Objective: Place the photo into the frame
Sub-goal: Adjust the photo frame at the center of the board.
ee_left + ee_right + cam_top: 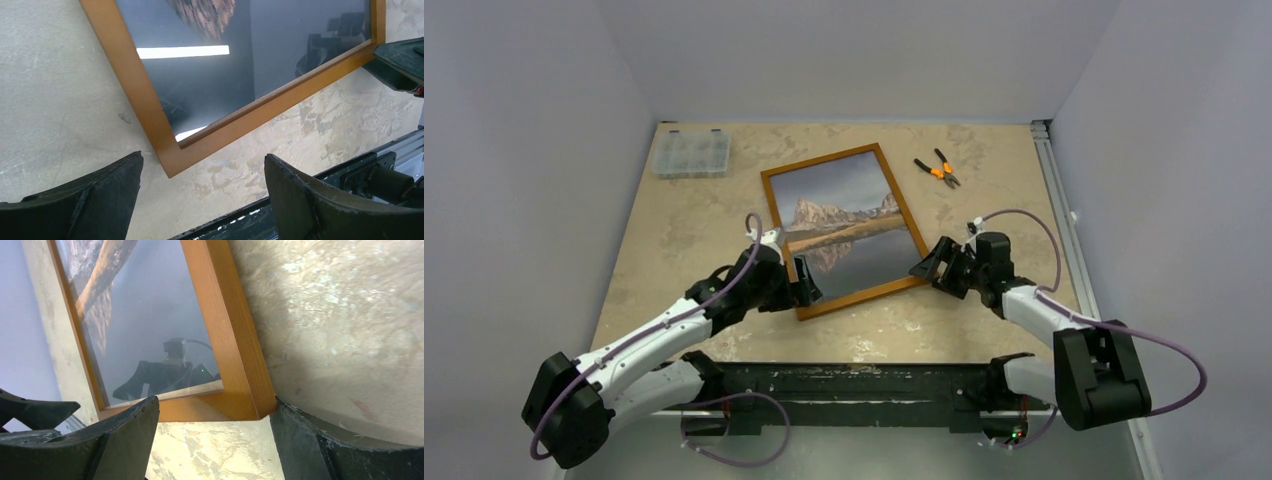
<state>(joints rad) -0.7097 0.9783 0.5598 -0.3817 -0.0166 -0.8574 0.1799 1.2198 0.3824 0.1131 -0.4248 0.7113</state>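
Observation:
The frame point(864, 296), light orange-brown wood, lies flat on the table, turned a little. The photo point(849, 225) of a mountain mirrored in a lake fills it, picture side up. My left gripper point(807, 283) stands open above the frame's near left corner point(172, 162). My right gripper point(929, 268) is open at the near right corner point(260, 405). That corner sits level with its fingertips point(215, 407), close against the right finger point(300, 435). The glossy photo point(145, 315) reflects that gripper. Neither gripper holds anything.
A clear plastic parts box point(691, 153) sits at the far left of the table. Orange-handled pliers point(939, 169) lie beyond the frame's far right corner. A metal rail point(1059, 220) runs along the right edge, and the black mounting bar point(854, 380) along the near edge.

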